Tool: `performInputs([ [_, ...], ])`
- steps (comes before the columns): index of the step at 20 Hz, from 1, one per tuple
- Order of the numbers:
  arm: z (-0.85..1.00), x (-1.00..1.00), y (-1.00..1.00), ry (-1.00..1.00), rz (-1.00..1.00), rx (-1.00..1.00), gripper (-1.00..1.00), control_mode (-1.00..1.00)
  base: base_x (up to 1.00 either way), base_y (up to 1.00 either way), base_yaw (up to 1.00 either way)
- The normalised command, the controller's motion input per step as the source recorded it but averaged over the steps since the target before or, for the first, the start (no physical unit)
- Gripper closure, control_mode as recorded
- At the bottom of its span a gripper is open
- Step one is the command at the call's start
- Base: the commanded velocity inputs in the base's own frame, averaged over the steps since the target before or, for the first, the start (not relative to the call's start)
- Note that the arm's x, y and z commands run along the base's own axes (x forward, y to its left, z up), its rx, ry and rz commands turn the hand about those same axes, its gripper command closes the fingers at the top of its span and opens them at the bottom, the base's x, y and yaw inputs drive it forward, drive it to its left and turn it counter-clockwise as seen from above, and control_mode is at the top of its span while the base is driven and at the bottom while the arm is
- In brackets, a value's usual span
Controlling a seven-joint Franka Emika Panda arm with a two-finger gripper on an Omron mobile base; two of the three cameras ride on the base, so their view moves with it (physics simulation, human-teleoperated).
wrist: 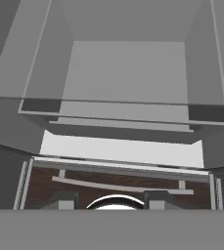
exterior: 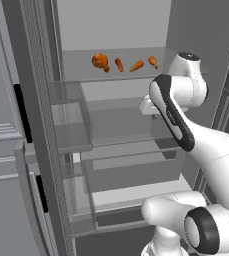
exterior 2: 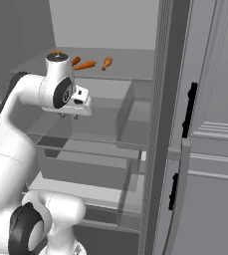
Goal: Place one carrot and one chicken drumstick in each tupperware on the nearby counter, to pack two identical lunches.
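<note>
On the fridge's upper shelf (exterior: 86, 75) lie a large chicken drumstick (exterior: 101, 61), two carrots (exterior: 119, 64) (exterior: 136, 66) and a smaller drumstick (exterior: 153, 61). The right base view shows the carrots (exterior 2: 84, 65) and a drumstick (exterior 2: 106, 62) from the other side. My gripper (exterior 2: 68, 116) hangs in front of the fridge one level below that shelf, pointing down. In the hand view the gripper (wrist: 111, 201) is open, its fingertips (wrist: 67, 201) apart with nothing between them. The tupperware and the counter are out of view.
Glass shelves (exterior: 131, 147) and a clear drawer (wrist: 128, 73) stack below the hand. Door bins (exterior: 71, 120) stick out on the fridge's left side and another bin (exterior 2: 133, 117) on its right. A grey cabinet door (exterior 2: 210, 149) stands close by.
</note>
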Motion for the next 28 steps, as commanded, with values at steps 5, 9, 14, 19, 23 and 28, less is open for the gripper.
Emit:
performInputs([
  [5, 0.16, -0.22, 0.29, -0.07, 0.00, 0.00, -1.00, -1.00, 0.00, 0.00, 0.00],
  [9, 0.98, -0.29, 0.24, -0.30, 0.00, -0.03, -1.00, -1.00, 0.00, 0.00, 0.00],
  [14, 0.99, 0.03, -0.04, -0.25, -0.03, -0.03, -1.00, -1.00, 0.00, 0.00, 0.00],
  [19, 0.76, 0.18, -0.27, -0.38, -0.08, 0.00, -1.00, -1.00, 0.00, 0.00, 0.00],
  [23, 0.10, 0.71, -0.21, -0.24, -0.11, -0.02, -1.00, -1.00, 0.00, 0.00, 0.00],
  [28, 0.00, 1.00, -0.40, 0.00, -0.07, -0.01, -1.00, -1.00, 0.00, 0.00, 0.00],
])
